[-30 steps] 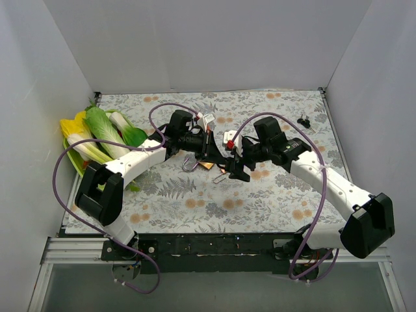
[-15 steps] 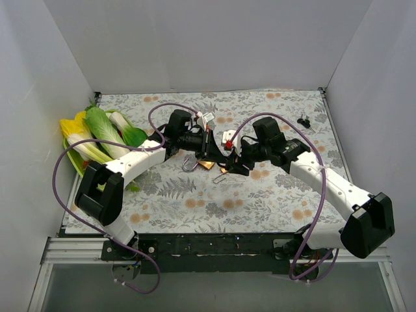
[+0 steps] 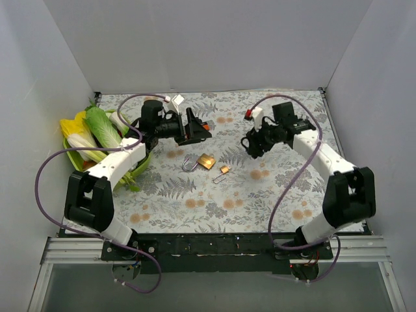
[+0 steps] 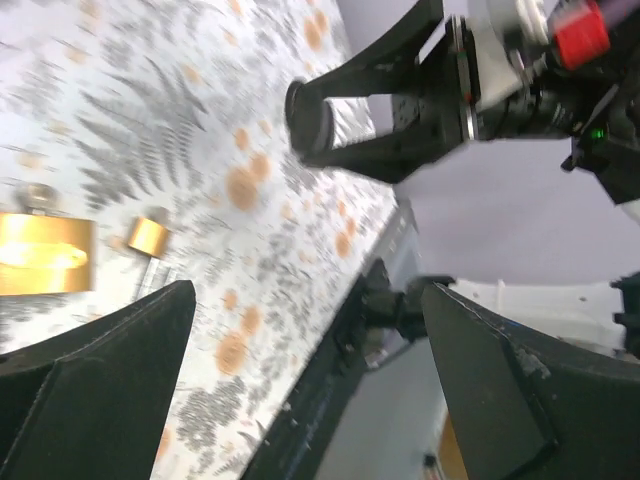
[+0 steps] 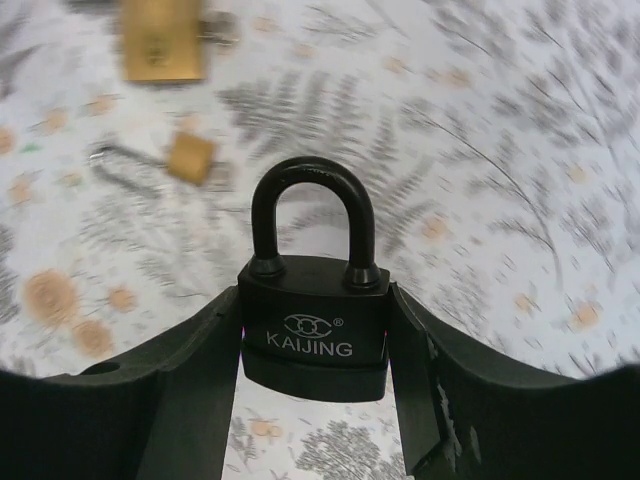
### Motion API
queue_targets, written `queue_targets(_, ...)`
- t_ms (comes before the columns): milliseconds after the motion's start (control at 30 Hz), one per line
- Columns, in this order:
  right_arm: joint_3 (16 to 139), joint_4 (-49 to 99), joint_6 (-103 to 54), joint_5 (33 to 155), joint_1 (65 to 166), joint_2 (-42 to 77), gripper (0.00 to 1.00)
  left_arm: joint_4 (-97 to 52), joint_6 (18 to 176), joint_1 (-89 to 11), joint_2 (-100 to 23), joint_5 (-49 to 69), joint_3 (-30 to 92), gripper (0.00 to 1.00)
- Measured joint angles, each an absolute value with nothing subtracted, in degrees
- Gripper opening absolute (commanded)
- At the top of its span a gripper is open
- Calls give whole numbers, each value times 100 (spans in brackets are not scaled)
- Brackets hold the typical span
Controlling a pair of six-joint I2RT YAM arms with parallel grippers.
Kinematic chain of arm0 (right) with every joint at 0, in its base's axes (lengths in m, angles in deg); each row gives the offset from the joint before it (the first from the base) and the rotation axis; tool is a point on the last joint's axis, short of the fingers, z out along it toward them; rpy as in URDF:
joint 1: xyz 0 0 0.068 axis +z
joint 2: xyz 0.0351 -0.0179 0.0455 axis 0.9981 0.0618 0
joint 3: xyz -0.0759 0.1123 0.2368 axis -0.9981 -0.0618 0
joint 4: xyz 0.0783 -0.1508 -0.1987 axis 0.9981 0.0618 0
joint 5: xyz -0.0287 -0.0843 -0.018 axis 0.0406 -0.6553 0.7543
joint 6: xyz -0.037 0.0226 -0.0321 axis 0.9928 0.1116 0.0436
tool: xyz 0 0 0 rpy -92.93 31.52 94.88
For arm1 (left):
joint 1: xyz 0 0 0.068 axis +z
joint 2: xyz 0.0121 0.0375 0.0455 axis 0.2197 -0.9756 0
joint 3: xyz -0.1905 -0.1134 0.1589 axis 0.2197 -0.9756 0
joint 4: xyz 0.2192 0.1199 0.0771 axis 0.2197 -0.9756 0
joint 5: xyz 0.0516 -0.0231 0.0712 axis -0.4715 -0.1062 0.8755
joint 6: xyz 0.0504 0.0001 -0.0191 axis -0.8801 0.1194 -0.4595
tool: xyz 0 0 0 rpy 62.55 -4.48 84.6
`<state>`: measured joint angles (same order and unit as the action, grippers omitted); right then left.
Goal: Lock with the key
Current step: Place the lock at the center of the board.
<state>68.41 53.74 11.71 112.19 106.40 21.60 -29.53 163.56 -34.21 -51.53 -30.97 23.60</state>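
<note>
A black padlock (image 5: 315, 335) marked KAIJING sits between the fingers of my right gripper (image 5: 315, 310), which is shut on its body. Both legs of its shackle are down in the body. In the top view my right gripper (image 3: 251, 144) hangs above the mat at the right of centre. My left gripper (image 3: 195, 127) is at the left of centre, open and holding nothing. In the left wrist view my left gripper (image 4: 310, 390) faces the right gripper (image 4: 385, 105) across the mat. No key shows in any view.
A brass padlock (image 3: 206, 160) with an open shackle lies mid-mat, and a smaller brass padlock (image 3: 224, 169) lies beside it. Toy leafy vegetables (image 3: 97, 130) are piled at the left edge. White walls close in three sides.
The two grippers met over the middle of the mat and have since drawn apart. My left gripper has opened and gone back left. My right gripper has carried the black padlock back right.
</note>
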Motion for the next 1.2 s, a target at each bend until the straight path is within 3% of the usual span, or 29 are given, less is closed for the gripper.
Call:
queue_targets(267,8458,5306,150,10339,9027,4343,1,-3232,15626,-3281,-4952,-1652,2476,98)
queue_targets(633,10082,5352,-418,9869,8279,6227,4,-3516,15127,-3303,-4952,-1263,2597,98)
queue_targets(833,10524,5311,-542,9738,8164,6525,24,-3569,15079,-3305,-4952,-1276,2489,98)
queue_targets(933,10638,5298,-595,9637,8166,6614,44,-3602,15042,-3305,-4952,-1270,2489,98)
queue_targets(967,10651,5287,-619,9613,8166,6636,61,-3615,15025,-3305,-4952,-1259,2487,98)
queue_targets(1033,10681,5287,-663,9569,8166,6651,75,-3652,14987,-3305,-4952,-1235,2487,98)
queue_targets(1200,10797,5265,-737,9585,8170,6649,79,-3691,14970,-3303,-4948,-1191,2472,98)
